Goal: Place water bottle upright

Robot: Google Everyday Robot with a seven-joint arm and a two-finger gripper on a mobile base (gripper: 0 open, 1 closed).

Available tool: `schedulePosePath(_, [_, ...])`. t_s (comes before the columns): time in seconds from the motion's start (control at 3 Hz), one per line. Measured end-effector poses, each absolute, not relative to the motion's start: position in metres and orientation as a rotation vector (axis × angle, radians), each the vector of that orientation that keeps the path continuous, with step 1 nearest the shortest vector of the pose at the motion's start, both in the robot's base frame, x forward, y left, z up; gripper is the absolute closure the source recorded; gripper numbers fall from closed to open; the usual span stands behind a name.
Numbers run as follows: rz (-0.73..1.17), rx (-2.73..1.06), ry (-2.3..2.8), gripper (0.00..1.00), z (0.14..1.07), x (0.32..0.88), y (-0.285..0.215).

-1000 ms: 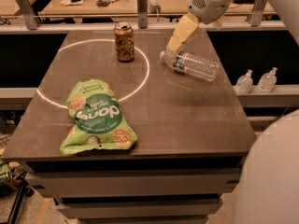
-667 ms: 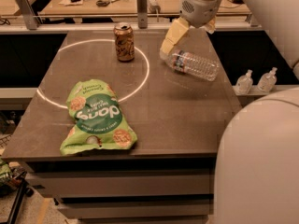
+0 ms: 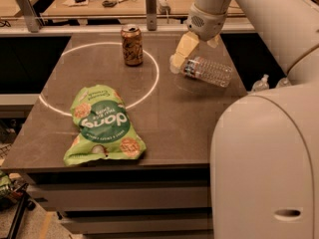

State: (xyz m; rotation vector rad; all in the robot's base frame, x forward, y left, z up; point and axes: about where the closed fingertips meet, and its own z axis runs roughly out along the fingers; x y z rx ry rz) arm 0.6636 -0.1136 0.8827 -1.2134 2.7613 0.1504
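Note:
The water bottle [image 3: 208, 71] is clear ribbed plastic and lies on its side at the back right of the dark table [image 3: 174, 113], cap end pointing left. My gripper [image 3: 193, 54] hangs just above and behind that cap end. Its fingers are spread apart: the left yellow fingertip [image 3: 180, 54] reaches down beside the cap, and the other one only peeks out behind the wrist. Nothing is held between them.
A brown soda can [image 3: 132, 45] stands upright at the back inside a white circle line [image 3: 149, 88]. A green snack bag [image 3: 102, 125] lies at the front left. Small pump-top bottles [image 3: 260, 83] stand beyond the right edge. My white arm [image 3: 264, 163] fills the right foreground.
My gripper has moved down and to the left, from above the bottle to its cap end. The bottle has not moved. My arm now covers more of the right side.

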Motion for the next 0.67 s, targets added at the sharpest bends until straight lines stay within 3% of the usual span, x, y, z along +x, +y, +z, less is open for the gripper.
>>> schedulePosePath(0.67, [0.125, -1.303, 2.698, 0.00, 0.8484, 0.6619, -0.1175])
